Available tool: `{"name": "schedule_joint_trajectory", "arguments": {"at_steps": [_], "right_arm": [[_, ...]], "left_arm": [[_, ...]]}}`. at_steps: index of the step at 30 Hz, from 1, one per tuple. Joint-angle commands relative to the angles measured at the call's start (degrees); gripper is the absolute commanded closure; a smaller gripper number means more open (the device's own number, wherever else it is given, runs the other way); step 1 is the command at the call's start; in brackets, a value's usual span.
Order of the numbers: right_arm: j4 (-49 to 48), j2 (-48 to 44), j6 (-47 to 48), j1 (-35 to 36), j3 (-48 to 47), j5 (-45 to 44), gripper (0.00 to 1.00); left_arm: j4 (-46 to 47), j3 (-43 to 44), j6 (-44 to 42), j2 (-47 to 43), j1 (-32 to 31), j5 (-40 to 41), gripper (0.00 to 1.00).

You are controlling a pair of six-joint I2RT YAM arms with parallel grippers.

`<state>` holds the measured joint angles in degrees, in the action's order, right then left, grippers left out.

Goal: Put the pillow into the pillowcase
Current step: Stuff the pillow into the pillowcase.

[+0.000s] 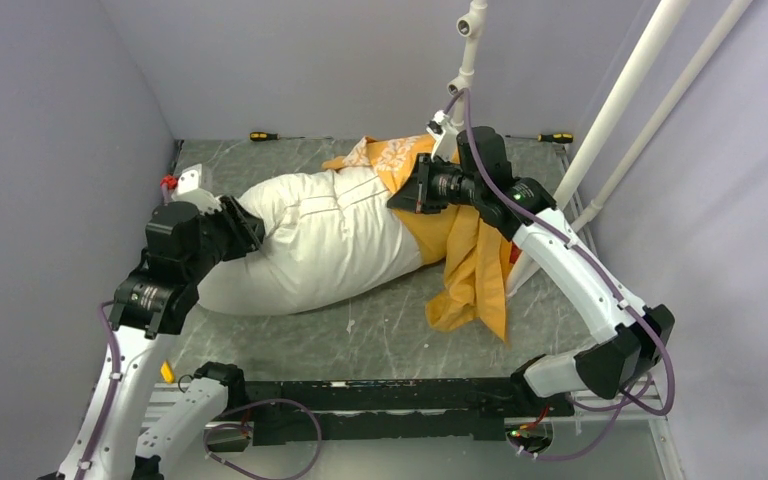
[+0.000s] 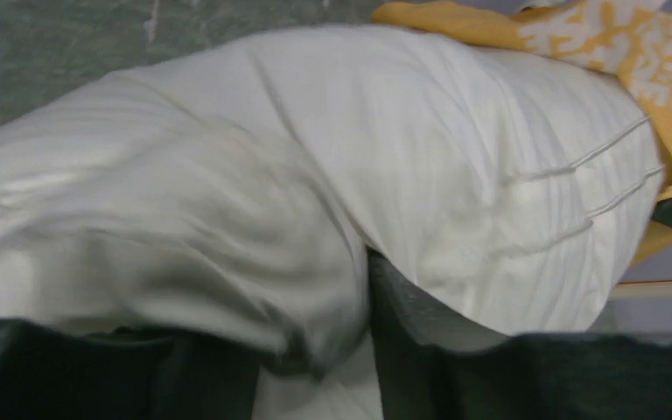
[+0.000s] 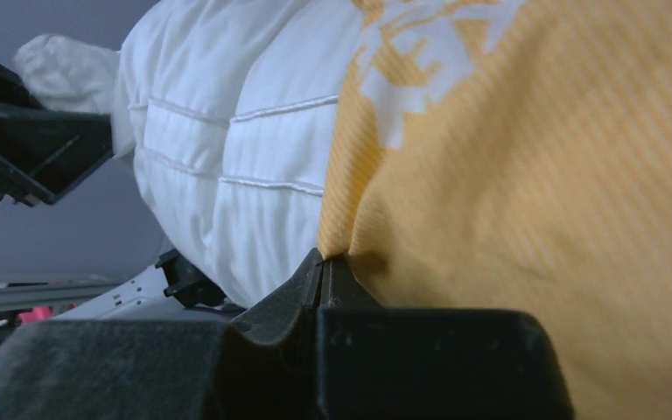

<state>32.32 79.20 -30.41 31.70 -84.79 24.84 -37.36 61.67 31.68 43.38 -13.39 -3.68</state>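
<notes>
The plump white pillow (image 1: 310,240) lies across the middle of the table, its right end inside the mouth of the orange-yellow pillowcase (image 1: 475,260). My left gripper (image 1: 245,228) is half open at the pillow's left end; in the left wrist view white fabric (image 2: 254,201) bunches between the dark fingers (image 2: 420,324). My right gripper (image 1: 408,195) is shut on the pillowcase's edge where it meets the pillow; the right wrist view shows the orange cloth (image 3: 534,175) pinched at the closed tips (image 3: 322,262) beside the pillow (image 3: 227,131). The mouse print is hidden.
Two screwdrivers (image 1: 263,136) (image 1: 557,138) lie at the table's back edge. White pipes (image 1: 620,110) rise at the right behind the right arm. A small red object (image 1: 168,183) sits at the left edge. Walls close in on three sides.
</notes>
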Motion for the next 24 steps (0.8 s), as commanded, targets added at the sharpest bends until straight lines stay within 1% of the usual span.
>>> {"name": "schedule_joint_trajectory", "arguments": {"at_steps": [1, 2, 3, 4, 5, 7, 10, 12, 15, 16, 18, 22, 23, 24], "right_arm": [[-8.9, 1.0, -4.9, -2.5, 1.3, 3.9, 1.0], [-9.5, 1.5, -5.6, -2.9, 1.0, 4.9, 1.0], [-10.2, 2.6, -6.3, -3.4, 0.4, 5.7, 1.0], [-10.7, 3.4, -6.7, -3.6, -0.4, 6.5, 1.0], [-10.9, 4.4, -6.9, -3.7, -1.6, 7.2, 1.0], [-10.1, 6.5, -6.9, -3.7, -4.7, 7.8, 1.0], [-9.1, 9.0, -6.8, -3.8, -8.6, 9.5, 1.0], [-9.2, 9.6, -7.0, -3.8, -9.1, 10.0, 1.0], [-9.7, 9.7, -7.5, -3.8, -8.7, 10.7, 1.0], [-10.1, 9.8, -7.8, -3.9, -8.5, 10.9, 1.0], [-10.6, 10.0, -8.2, -3.9, -8.2, 11.9, 1.0], [-10.4, 10.4, -8.7, -3.9, -8.5, 12.8, 1.0], [-10.4, 10.6, -8.8, -3.9, -8.9, 13.1, 1.0], [-10.5, 11.0, -9.1, -3.9, -9.3, 13.9, 1.0]], "left_arm": [[-3.4, 7.1, -10.1, 0.6, -0.8, 6.9, 0.31], [-4.6, 9.2, -11.6, 1.4, -0.8, 7.1, 0.24], [-5.4, 11.7, -13.3, 2.3, -0.8, 5.9, 0.21], [-6.3, 15.3, -14.6, 3.5, -0.8, 3.4, 0.07], [-7.4, 17.8, -15.0, 4.8, -0.8, 0.7, 0.01], [-8.2, 21.0, -16.7, 7.2, -0.8, -7.7, 0.01], [-5.2, 21.1, -18.1, 9.9, -0.8, -20.5, 0.01], [-2.6, 19.9, -18.7, 11.3, -1.1, -26.0, 0.0], [3.5, 16.5, -18.9, 13.5, -3.0, -30.4, 0.01], [4.8, 16.0, -18.9, 14.8, -4.2, -30.6, 0.01], [5.6, 16.1, -19.6, 18.4, -7.7, -28.1, 0.01], [7.3, 14.6, -25.8, 25.4, -15.3, -16.8, 0.01], [7.1, 14.4, -27.1, 27.4, -16.6, -14.6, 0.01], [7.0, 14.4, -28.3, 29.2, -17.8, -13.6, 0.06]]}}
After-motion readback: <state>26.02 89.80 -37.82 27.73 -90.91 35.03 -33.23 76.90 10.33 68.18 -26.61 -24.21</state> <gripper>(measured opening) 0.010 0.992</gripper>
